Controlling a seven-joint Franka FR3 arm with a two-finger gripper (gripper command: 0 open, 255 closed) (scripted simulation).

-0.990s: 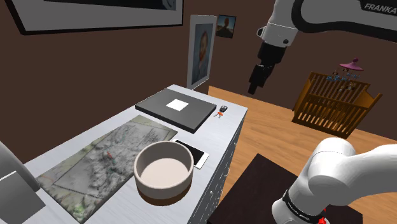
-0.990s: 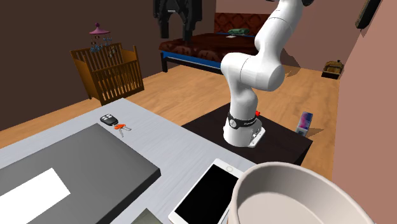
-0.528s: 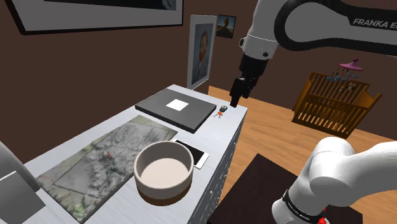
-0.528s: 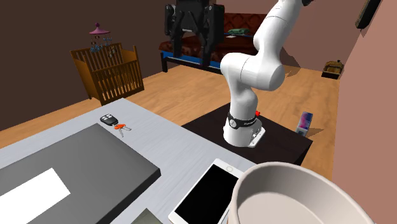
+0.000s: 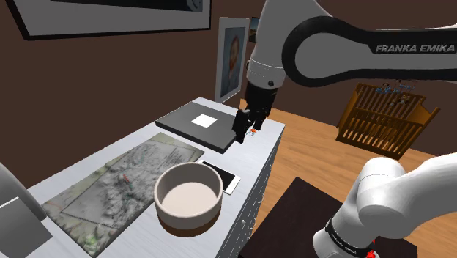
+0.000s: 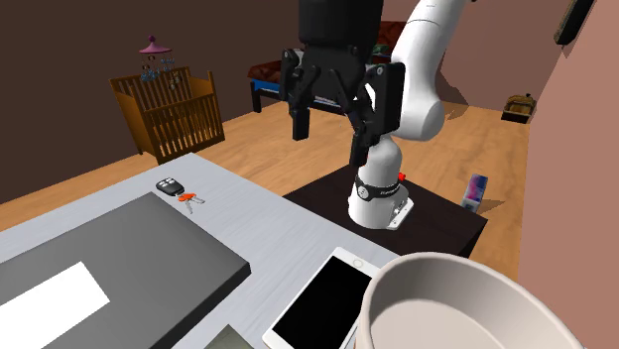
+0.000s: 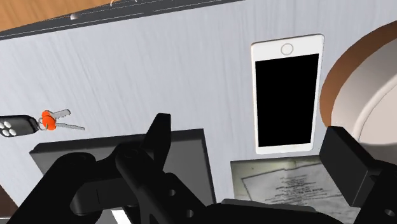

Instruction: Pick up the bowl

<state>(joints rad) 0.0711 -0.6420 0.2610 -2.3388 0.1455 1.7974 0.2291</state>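
Observation:
A round bowl (image 5: 189,196), pale with a brown base, stands upright on the grey tabletop (image 5: 258,151) near its front, partly on a printed map (image 5: 117,183). It sits at the lower right in the second exterior view (image 6: 456,302). My black gripper (image 5: 242,129) hangs open above the table's far end, over the edge of a dark flat slab (image 5: 203,123) and well short of the bowl. In the second exterior view the gripper (image 6: 329,135) has its fingers spread, with nothing between them. From the wrist, the gripper (image 7: 254,149) looks down on the bowl's rim (image 7: 366,89) beside the right finger.
A white-edged phone (image 5: 222,176) lies between the bowl and the slab. A key fob with keys (image 5: 254,130) lies near the table's far corner. A framed portrait (image 5: 233,59) stands at the far end. A wooden crib (image 5: 384,117) stands on the floor beyond.
The arm has swung down and toward the shoulder view's left, from above the floor to over the table's far end near the keys. The fingers stayed apart.

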